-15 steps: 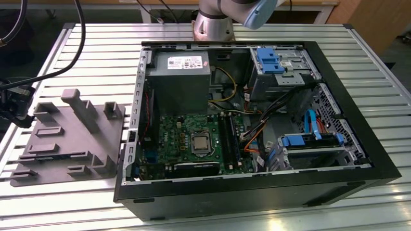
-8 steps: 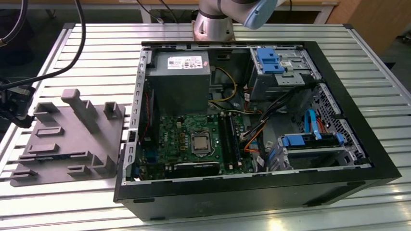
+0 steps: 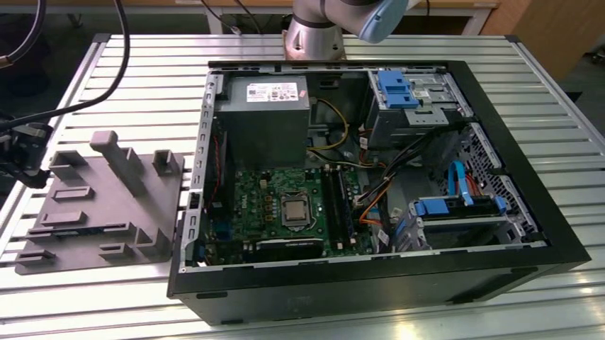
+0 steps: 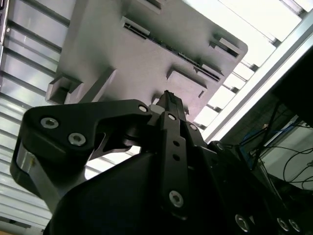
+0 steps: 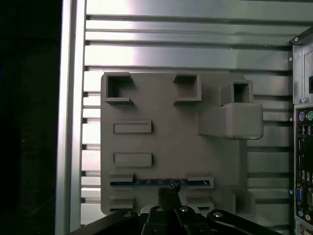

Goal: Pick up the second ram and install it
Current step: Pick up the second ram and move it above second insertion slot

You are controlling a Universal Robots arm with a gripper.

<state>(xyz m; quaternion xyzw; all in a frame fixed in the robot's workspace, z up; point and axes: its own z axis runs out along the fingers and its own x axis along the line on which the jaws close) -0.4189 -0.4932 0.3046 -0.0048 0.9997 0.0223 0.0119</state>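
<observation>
"Where was the second ram (image 5: 146, 182), that slim dark memory stick?"

"In the first wrist view it stood edge-on in a long slot of the grey moulded plastic tray (image 5: 171, 142). The black gripper (image 5: 168, 188) hung above it, jaws clenched on nothing."

"And the exterior view?"

"The open black computer case (image 3: 378, 283) sat beside the tray, with a green motherboard (image 3: 274, 205) inside."

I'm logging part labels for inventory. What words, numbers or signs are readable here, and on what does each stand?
No text here can be read.
White sticker on the power supply: print too small to read.
Motherboard: markings too small to read.
Grey tray: no print seen.
Second ram, edge-on in the tray's slot: no legible print.
</observation>
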